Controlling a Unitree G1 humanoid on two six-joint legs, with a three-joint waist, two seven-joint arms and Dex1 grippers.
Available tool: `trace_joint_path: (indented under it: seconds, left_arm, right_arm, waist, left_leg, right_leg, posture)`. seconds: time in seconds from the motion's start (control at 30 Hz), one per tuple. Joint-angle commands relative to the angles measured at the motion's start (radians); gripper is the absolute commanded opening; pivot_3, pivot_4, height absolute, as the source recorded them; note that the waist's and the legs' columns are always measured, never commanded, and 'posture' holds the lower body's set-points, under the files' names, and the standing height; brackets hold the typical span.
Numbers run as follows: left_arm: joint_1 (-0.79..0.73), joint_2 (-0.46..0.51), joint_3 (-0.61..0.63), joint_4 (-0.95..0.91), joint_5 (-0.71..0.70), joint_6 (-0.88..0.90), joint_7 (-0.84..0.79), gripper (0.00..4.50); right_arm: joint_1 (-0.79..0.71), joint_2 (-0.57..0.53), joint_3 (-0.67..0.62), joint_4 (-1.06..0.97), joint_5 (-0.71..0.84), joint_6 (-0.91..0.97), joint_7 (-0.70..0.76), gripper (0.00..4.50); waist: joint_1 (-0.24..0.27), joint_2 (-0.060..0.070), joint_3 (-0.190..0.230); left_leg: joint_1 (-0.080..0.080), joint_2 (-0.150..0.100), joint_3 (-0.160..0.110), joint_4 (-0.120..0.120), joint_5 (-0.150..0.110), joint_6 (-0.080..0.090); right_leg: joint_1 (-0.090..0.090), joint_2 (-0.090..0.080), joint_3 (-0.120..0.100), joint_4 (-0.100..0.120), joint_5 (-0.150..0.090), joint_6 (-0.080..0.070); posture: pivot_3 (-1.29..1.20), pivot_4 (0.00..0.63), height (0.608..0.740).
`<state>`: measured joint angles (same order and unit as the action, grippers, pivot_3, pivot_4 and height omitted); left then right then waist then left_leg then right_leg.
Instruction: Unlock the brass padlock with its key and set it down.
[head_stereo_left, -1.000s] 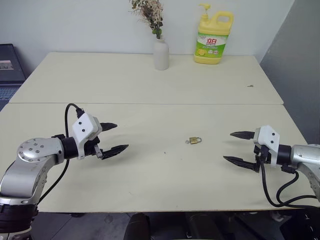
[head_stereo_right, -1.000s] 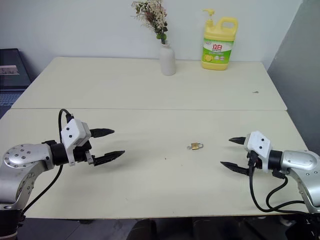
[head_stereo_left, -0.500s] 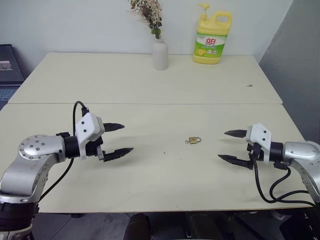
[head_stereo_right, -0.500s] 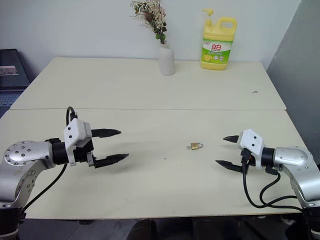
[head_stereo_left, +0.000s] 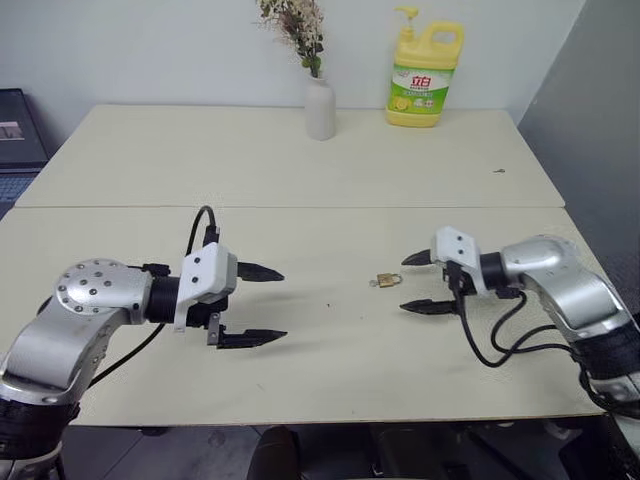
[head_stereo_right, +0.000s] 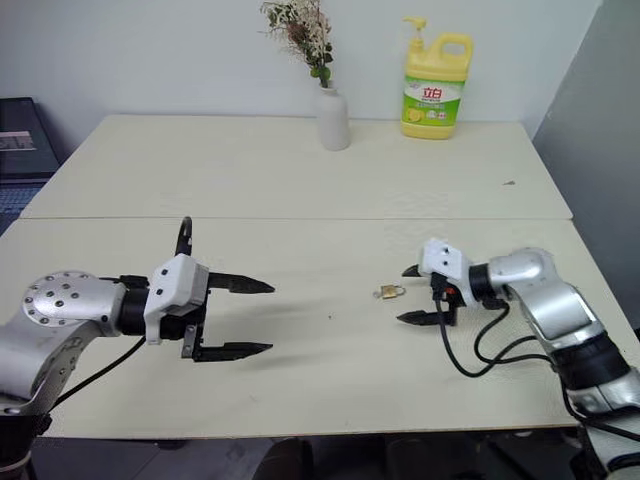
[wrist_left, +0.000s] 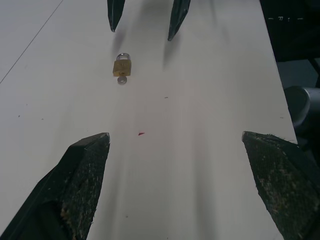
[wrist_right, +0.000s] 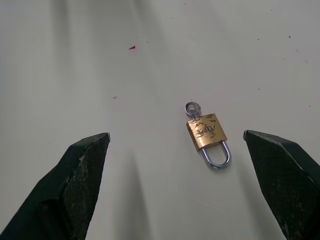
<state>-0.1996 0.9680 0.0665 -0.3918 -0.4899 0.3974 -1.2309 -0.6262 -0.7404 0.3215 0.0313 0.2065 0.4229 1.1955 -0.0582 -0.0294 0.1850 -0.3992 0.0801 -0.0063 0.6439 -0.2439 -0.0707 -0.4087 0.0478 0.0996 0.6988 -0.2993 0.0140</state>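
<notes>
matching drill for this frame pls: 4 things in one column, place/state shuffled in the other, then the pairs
Things:
1. brass padlock
2. key
3. right gripper
4. soap bottle

Places/states:
A. open, just beside the padlock, not touching it
B. standing at the far edge of the table, near the vase
C. lying flat on the table, shackle closed
D. stuck in the bottom of the lock body

Pairs: 1-C, 2-D, 3-A, 4-B
</notes>
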Motion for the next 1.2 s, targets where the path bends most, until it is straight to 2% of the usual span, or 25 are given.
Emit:
trace_joint_path:
  seconds: [0.03,0.3,0.6,0.7,0.97,1.07,1.13,1.2]
  left_arm:
    - [0.005,-0.007,-0.004,-0.022,0.01,-0.038,0.001,4.45]
    - [0.014,-0.016,-0.006,-0.017,0.031,-0.064,0.009,4.45]
    - [0.019,-0.016,-0.008,-0.016,0.037,-0.076,0.008,4.45]
    - [0.012,-0.02,-0.014,-0.008,0.043,-0.081,0.008,4.5]
    - [-0.001,-0.022,-0.022,-0.003,0.047,-0.079,0.002,4.5]
    - [-0.005,-0.035,-0.018,-0.005,0.027,-0.049,0.017,4.5]
    - [-0.02,-0.069,0.005,-0.016,-0.06,0.051,0.06,4.5]
    - [-0.028,-0.08,0.013,-0.017,-0.083,0.089,0.077,4.5]
  right_arm:
    - [-0.09,0.051,0.047,0.139,-0.079,-0.078,0.015,4.5]
    - [-0.191,0.154,0.098,0.394,-0.18,-0.205,0.054,4.5]
    - [-0.195,0.166,0.093,0.447,-0.212,-0.211,0.095,4.5]
    - [-0.201,0.18,0.081,0.454,-0.204,-0.194,0.088,3.9]
    - [-0.194,0.185,0.084,0.454,-0.23,-0.204,0.078,1.03]
    - [-0.183,0.182,0.074,0.428,-0.229,-0.222,0.064,0.93]
    - [-0.163,0.181,0.044,0.383,-0.213,-0.223,0.036,0.93]
    - [-0.147,0.173,0.029,0.348,-0.208,-0.225,0.03,0.93]
  waist:
    - [0.001,0.0,0.0]
    - [0.002,0.0,0.0]
    - [0.002,0.0,0.0]
    - [0.002,0.0,0.0]
    - [0.001,0.0,0.0]
    - [0.001,0.0,0.0]
    - [0.001,0.0,0.0]
    - [0.002,0.0,0.0]
  left_leg:
    - [0.0,0.0,0.0,0.0,0.0,0.0]
    - [-0.001,0.0,0.0,0.0,0.0,0.0]
    - [-0.001,0.0,0.0,0.001,0.0,0.0]
    - [0.0,0.0,0.0,0.001,0.0,0.0]
    - [0.0,0.0,0.0,0.001,0.0,0.0]
    - [0.0,0.0,0.0,0.001,0.0,0.0]
    - [0.0,0.0,0.0,0.001,0.0,0.0]
    - [0.0,0.0,0.0,0.001,0.0,0.0]
  right_leg:
    - [0.0,0.0,0.0,0.0,0.0,0.0]
    - [0.0,0.0,0.0,0.0,0.0,-0.001]
    - [0.0,0.0,0.0,0.001,0.0,-0.001]
    - [0.0,0.0,0.0,0.001,0.0,-0.001]
    - [0.0,0.0,0.0,0.001,0.0,-0.001]
    - [0.0,0.0,0.0,0.002,0.0,-0.001]
    - [0.0,0.0,0.0,0.002,0.0,-0.001]
    - [0.0,0.0,0.0,0.002,0.0,-0.001]
  posture:
    - [0.0,0.15,0.74]
    - [0.0,0.15,0.74]
    - [0.0,0.15,0.74]
    - [0.0,0.15,0.74]
    - [0.0,0.15,0.74]
    - [0.0,0.15,0.74]
    - [0.0,0.15,0.74]
    - [0.0,0.15,0.74]
